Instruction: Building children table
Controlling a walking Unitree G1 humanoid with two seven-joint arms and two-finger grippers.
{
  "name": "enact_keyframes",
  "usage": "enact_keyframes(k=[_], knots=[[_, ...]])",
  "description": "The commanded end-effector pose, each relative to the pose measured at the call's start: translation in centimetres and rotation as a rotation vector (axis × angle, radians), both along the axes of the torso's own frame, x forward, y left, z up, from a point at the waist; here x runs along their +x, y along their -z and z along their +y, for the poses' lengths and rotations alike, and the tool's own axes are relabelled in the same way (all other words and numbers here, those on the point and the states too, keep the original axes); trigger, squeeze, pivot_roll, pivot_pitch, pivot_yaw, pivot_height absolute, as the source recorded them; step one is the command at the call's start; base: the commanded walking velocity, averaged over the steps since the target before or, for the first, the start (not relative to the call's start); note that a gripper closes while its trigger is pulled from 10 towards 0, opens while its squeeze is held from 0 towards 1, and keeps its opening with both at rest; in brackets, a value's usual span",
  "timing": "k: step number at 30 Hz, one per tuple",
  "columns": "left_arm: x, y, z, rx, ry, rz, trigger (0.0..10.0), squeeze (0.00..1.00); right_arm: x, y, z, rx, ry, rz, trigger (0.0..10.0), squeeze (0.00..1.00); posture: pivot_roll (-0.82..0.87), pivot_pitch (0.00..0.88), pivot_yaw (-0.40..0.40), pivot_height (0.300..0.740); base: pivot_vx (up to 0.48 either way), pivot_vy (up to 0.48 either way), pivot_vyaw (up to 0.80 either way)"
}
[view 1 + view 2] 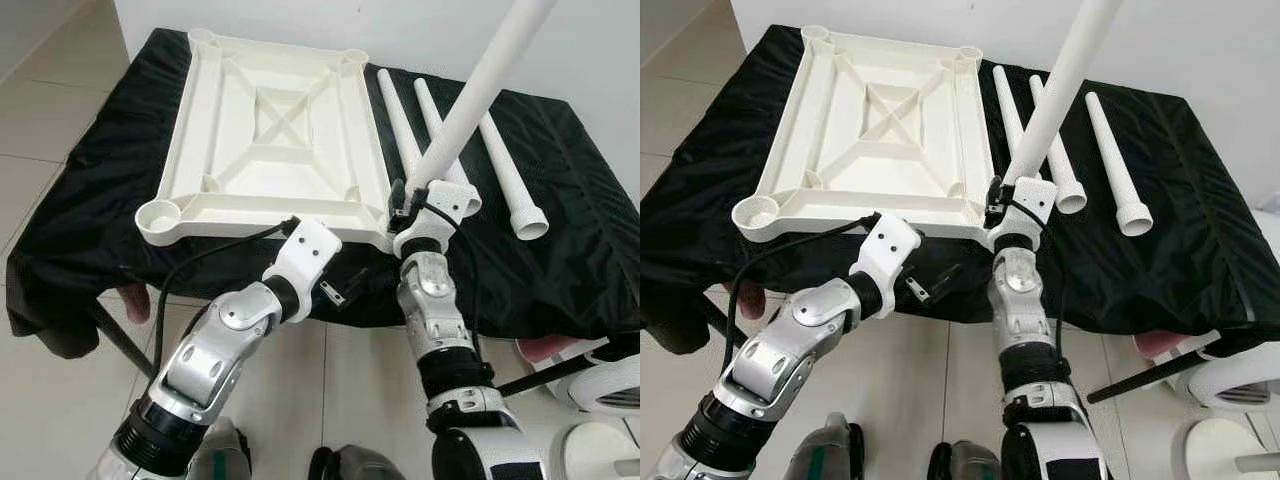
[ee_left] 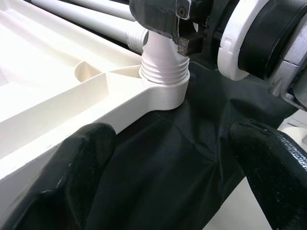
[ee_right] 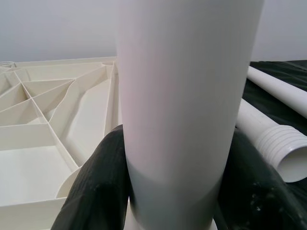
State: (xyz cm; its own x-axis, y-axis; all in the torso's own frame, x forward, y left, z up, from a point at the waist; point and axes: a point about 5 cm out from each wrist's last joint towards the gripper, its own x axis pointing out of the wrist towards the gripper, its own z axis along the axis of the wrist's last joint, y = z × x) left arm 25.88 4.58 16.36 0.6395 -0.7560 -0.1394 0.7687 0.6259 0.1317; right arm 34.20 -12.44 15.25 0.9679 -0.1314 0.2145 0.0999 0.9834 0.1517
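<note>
The cream table top (image 1: pixel 230 205) lies upside down on a black cloth. My right gripper (image 1: pixel 410 200) is shut on a white table leg (image 1: pixel 470 100), which leans up and to the right. The leg's threaded end (image 2: pixel 163 64) sits in the near right corner socket (image 2: pixel 165 88). In the right wrist view the fingers (image 3: pixel 96 187) clasp the leg (image 3: pixel 187 96) on both sides. My left gripper (image 1: pixel 345 288) is open and holds nothing, just below the table top's front edge, left of that socket. Its fingers (image 2: pixel 72 177) point at the socket.
Three more white legs (image 1: pixel 1115 170) lie side by side on the black cloth (image 1: pixel 560 250), right of the table top. A white plastic object (image 1: pixel 610 385) stands on the tiled floor at the lower right. A dark support bar (image 1: pixel 120 340) slants under the cloth's left corner.
</note>
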Motion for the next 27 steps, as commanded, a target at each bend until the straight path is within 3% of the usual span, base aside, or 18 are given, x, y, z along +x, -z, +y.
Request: enact_keyframes(k=[1, 3, 4, 5, 12, 13, 21, 27], knots=[[-0.3, 0.4, -0.4, 0.006, 0.036, 0.013, 10.0, 0.0, -0.4, 1.9, -0.5, 0.007, 0.027, 0.091, 10.0, 0.0, 0.12, 0.055, -0.117, 0.74, 0.0, 0.0, 0.0], [-0.3, 0.4, -0.4, 0.007, 0.036, 0.013, 10.0, 0.0, -0.4, 1.9, -0.5, 0.011, 0.021, 0.09, 10.0, 0.0, 0.12, 0.055, -0.117, 0.74, 0.0, 0.0, 0.0], [-0.3, 0.4, -0.4, 0.007, 0.036, 0.013, 10.0, 0.0, -0.4, 1.9, -0.7, 0.011, 0.018, 0.09, 10.0, 0.2, 0.12, 0.053, -0.116, 0.74, 0.0, 0.0, 0.0], [-0.3, 0.4, -0.4, 0.006, 0.036, 0.012, 10.0, 0.0, -0.4, 1.8, -0.7, 0.019, -0.001, 0.085, 10.0, 1.0, 0.12, 0.053, -0.117, 0.74, 0.0, 0.0, 0.0], [-0.3, 0.4, -0.4, 0.006, 0.037, 0.012, 10.0, 0.0, -0.5, 1.5, -1.1, 0.021, -0.031, 0.073, 10.0, 1.0, 0.12, 0.053, -0.116, 0.74, 0.0, 0.0, 0.0], [-0.3, 0.3, -0.4, 0.006, 0.037, 0.011, 10.0, 0.0, -0.6, 1.4, -1.2, 0.026, -0.074, 0.063, 10.0, 0.0, 0.12, 0.057, -0.116, 0.74, 0.0, 0.0, 0.0], [-0.3, 0.3, -0.5, 0.003, 0.036, 0.01, 10.0, 0.0, -0.4, 1.1, -1.6, -0.001, -0.206, 0.033, 10.0, 0.0, 0.12, 0.061, -0.116, 0.74, 0.0, 0.0, 0.0], [-0.2, 0.1, -0.4, 0.0, 0.031, 0.008, 10.0, 0.0, 0.2, 0.5, -2.9, -0.047, -0.348, 0.015, 10.0, 0.0, 0.12, 0.066, -0.115, 0.74, 0.0, 0.0, 0.0]])
